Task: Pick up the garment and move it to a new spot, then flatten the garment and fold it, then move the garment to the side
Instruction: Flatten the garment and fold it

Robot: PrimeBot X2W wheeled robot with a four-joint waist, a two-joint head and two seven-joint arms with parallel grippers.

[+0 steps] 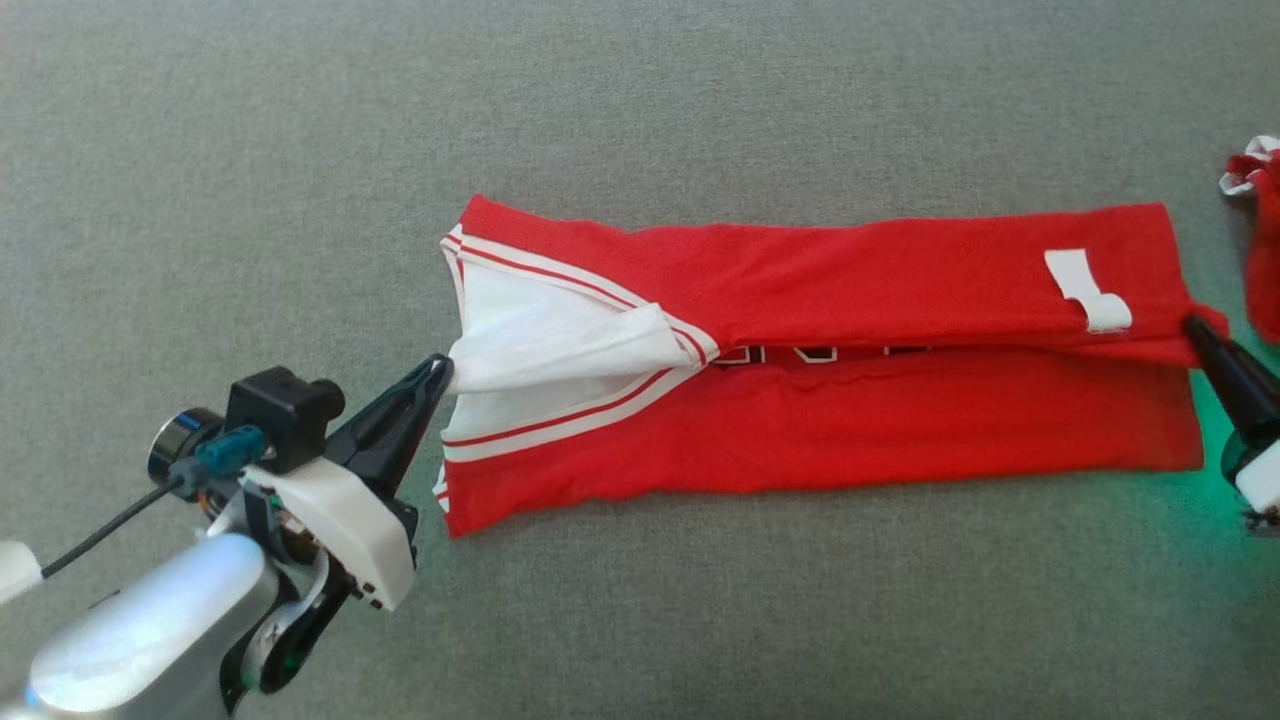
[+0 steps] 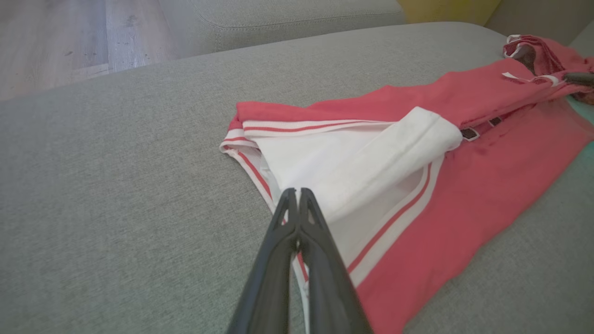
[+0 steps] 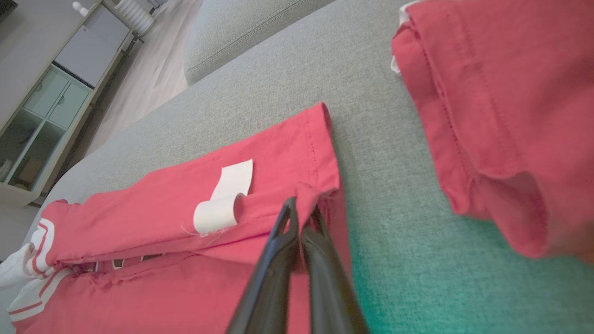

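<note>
Folding is being done: flattened jersey is being pinched endwise by left gripper and right gripper; side move pending.

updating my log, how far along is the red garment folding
Done: the garment lies flat on the cushion, both long edges folded in. In hand: the left tool pinches white fabric at the neck end, the right tool the hem end. Left: likely folding end to end, then moving it aside.
</note>
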